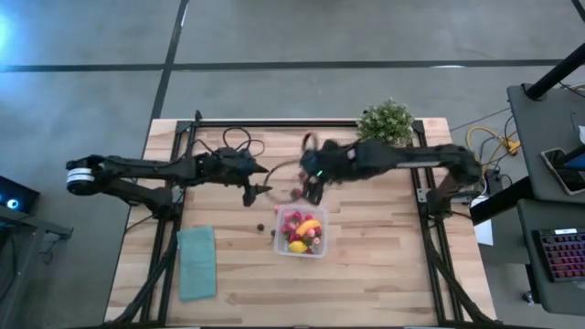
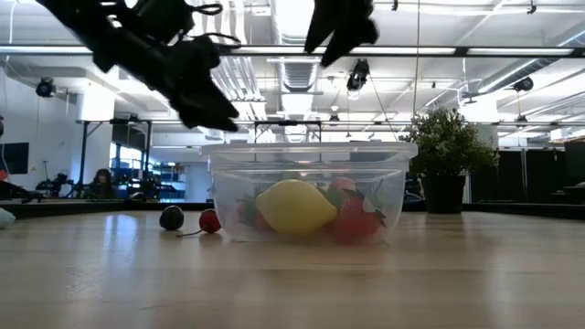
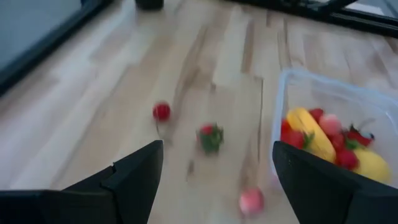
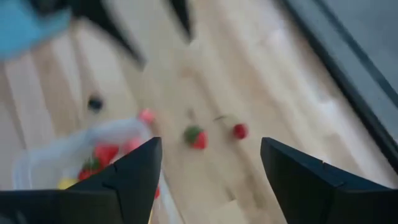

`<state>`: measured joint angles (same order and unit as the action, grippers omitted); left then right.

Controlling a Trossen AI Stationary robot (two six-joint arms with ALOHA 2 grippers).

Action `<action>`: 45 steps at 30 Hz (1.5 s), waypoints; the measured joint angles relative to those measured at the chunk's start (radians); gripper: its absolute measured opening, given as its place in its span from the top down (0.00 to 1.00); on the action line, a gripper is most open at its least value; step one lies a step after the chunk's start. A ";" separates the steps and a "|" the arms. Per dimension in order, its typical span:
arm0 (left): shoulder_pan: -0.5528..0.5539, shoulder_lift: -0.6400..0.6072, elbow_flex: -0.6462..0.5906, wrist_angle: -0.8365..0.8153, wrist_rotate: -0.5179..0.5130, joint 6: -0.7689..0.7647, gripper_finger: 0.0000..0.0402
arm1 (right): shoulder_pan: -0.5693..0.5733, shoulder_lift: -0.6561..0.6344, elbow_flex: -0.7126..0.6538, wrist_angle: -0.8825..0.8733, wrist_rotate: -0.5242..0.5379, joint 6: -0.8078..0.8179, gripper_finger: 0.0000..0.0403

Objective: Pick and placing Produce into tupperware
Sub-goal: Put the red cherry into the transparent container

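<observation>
Two dark, nearly black jointed arms span the middle of the high view. The left arm (image 1: 137, 171) has a white band at its far-left end and looping black cables; the right arm (image 1: 411, 157) shows a small green light.

One camera hangs high overhead and looks straight down, far enough off to take in the whole tabletop (image 1: 384, 265) and both arms. A second sits at tabletop level, close to the tupperware (image 2: 309, 187), and looks level across the wood into the room behind. Each wrist camera rides just behind its own pincer and looks forward and down between the two dark fingers: the left pincer (image 3: 214, 186) and the right pincer (image 4: 208, 183) both frame the wood close ahead. All four views share the tupperware. Both wrist views also share the loose berries lying just beyond the fingertips, seen from opposite sides.
</observation>
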<state>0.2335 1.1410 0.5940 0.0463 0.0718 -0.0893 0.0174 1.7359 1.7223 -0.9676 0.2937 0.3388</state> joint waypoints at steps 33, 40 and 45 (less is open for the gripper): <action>0.123 0.780 0.541 -0.097 0.153 0.333 0.44 | -0.037 -0.251 -0.132 -0.248 0.233 0.342 0.38; 0.129 0.781 0.542 -0.063 0.112 0.377 0.53 | -0.037 -0.251 -0.135 -0.248 0.238 0.342 0.38; 0.123 0.781 0.540 -0.064 0.112 0.388 0.53 | -0.037 -0.251 -0.135 -0.248 0.254 0.342 0.38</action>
<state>0.3561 1.9221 1.1336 -0.0181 0.1837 0.2989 -0.0200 1.4849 1.5871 -1.2152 0.5478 0.6804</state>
